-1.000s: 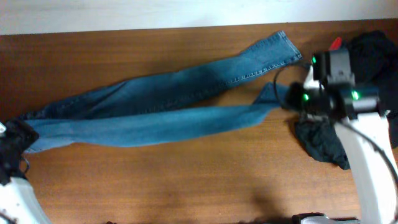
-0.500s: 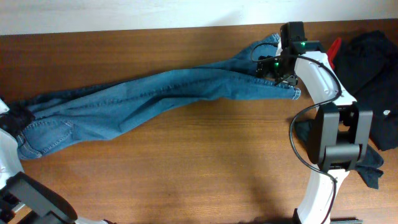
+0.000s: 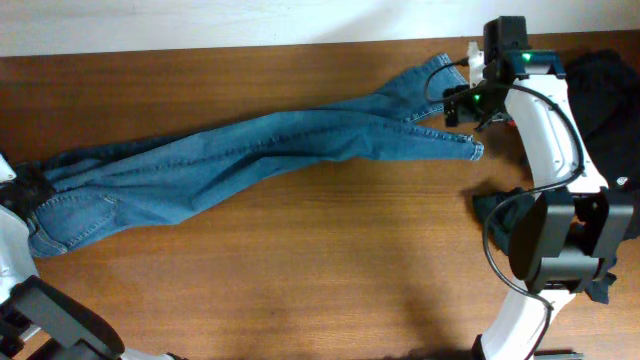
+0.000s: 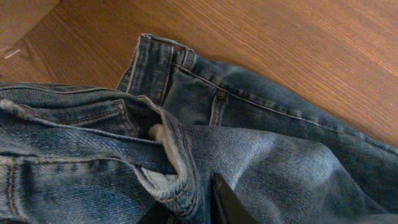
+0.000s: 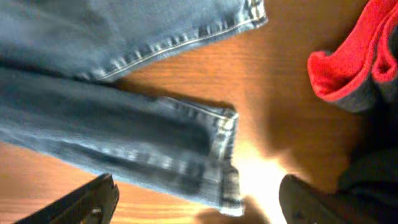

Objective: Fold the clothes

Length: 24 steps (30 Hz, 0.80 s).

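Black garment [image 3: 606, 72], red cloth [image 5: 348, 68] just beside jeans [image 3: 250, 158] hems.

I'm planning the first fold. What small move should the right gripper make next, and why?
Probably lower the open right gripper onto the leg hem and close: the jeans lie stretched out, legs apart at the hems, and that hem sits ungripped between its fingers.

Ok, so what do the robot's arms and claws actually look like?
The right arm has white rounded links, bulky black joint housings, green lights near the wrist and a thin black cable looping alongside. The left arm, partly out of frame, shows the same white and black. The right claw has dark fingers.
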{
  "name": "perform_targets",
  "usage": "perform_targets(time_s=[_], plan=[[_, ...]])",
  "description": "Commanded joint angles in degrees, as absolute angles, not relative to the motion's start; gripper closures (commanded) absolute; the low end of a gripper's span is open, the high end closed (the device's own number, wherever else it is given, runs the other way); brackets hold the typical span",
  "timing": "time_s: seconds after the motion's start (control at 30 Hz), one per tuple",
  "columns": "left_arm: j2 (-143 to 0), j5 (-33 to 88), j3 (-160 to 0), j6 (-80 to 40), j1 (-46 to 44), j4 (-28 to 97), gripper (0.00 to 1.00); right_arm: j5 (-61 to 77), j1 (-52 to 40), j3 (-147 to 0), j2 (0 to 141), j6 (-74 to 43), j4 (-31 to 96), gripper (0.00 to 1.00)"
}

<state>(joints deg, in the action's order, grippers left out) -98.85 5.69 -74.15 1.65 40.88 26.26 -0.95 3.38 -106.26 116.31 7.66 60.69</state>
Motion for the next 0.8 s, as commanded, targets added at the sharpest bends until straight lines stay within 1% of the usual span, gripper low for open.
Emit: perform_targets(time_s=[0.0,0.03,0.1,0.17,0.27,0.37,0.43,0.47,0.6,0.63,0.67,0.73,0.77], plan=[[-98.5,4.5,-75.4,3.6,40.9,25.7,0.84,8.8,2.6,-105.6,115.6,26.4,61.0,0.12],[-98.5,4.5,-75.4,3.6,40.9,25.7,0.84,9.6,2.2,-105.6,115.6,27.6,60.1,0.12],[-98.5,4.5,-75.4,3.6,40.9,25.7,0.84,15.2,0.8,-105.6,115.6,34.5,59.7,0.11],[-98.5,4.5,-75.4,3.6,40.9,25.8,0.84,17.4,-1.1,-105.6,115.8,39.8,59.6,0.11],[-98.5,4.5,-75.4,3.6,40.9,25.8,0.84,17.4,-3.9,-105.6,117.8,41.9,59.5,0.12],[-98.5,4.5,-75.4,3.6,40.9,26.0,0.84,17.4,-5.8,-105.6,121.3,45.1,59.6,0.18],[-98.5,4.5,-75.4,3.5,40.9,26.2,0.84,16.1,-6.8,-105.6,123.0,46.3,59.5,0.27],[-98.5,4.5,-75.4,3.6,40.9,26.2,0.84,15.2,-7.0,-105.6,123.5,46.3,59.6,0.29],[-98.5,4.5,-75.4,3.6,40.9,26.2,0.84,13.9,-7.0,-105.6,124.6,46.1,58.5,0.43],[-98.5,4.5,-75.4,3.5,40.9,26.2,0.84,13.3,-6.9,-105.6,124.9,46.0,57.6,0.53],[-98.5,4.5,-75.4,3.6,40.9,26.2,0.84,13.3,-6.9,-105.6,124.9,46.1,57.3,0.6],[-98.5,4.5,-75.4,3.6,40.9,26.2,0.84,13.2,-6.9,-105.6,124.9,46.0,57.2,0.82],[-98.5,4.5,-75.4,3.6,40.9,26.2,0.84,12.6,-6.9,-105.7,124.9,46.1,57.2,0.87]])
